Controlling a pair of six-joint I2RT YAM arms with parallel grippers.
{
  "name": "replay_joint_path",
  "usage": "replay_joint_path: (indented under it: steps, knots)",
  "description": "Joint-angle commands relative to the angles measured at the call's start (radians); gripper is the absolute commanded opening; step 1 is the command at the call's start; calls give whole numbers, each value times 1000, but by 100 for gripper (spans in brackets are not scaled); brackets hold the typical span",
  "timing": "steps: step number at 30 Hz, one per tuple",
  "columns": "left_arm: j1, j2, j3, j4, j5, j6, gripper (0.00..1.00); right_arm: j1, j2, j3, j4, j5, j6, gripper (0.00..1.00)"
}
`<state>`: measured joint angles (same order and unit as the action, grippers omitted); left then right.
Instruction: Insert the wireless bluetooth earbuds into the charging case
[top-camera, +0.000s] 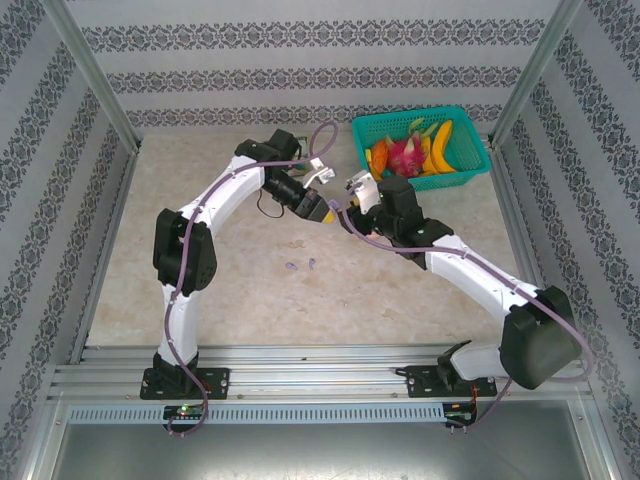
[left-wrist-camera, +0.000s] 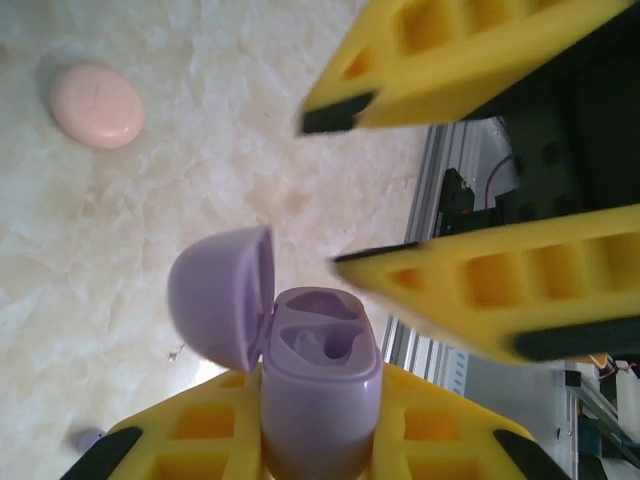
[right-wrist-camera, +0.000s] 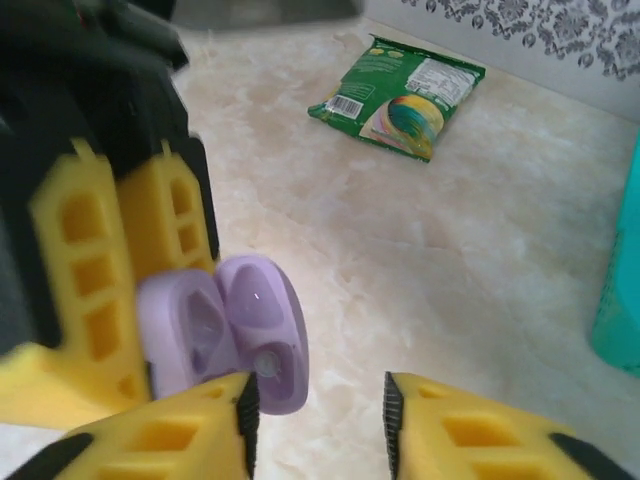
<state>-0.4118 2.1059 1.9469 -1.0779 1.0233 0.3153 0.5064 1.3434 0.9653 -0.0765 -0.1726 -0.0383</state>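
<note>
One basket holds fruit; left gripper clamps the open charging case.

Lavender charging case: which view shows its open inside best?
Left wrist: the lavender charging case faces the camera, lid swung open, both wells visible, clamped between the left fingers. Right wrist shows the case obliquely, partly behind fingers. Top external: too small to judge.

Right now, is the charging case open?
The lavender case, clamped in the left gripper, has its lid flipped up; the pink oval thing lies on the table.
</note>
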Motion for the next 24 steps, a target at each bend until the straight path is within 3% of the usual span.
replay_joint_path:
  steps: [1,4,8,16,24]
  knots:
    - [11,-76,-77,140,-11,-49,4,-7,-93,73,-71,8,72,56]
    - [30,-140,-173,238,-34,-88,0,-36,-156,69,-122,7,175,67]
    - [44,-267,-334,407,-112,-150,0,-65,-203,60,-218,-8,319,69]
    - [48,-617,-726,863,-414,-337,0,-56,-190,-31,-312,24,605,68]
    - [45,-895,-1166,1424,-763,-444,0,60,-43,-33,-363,126,737,66]
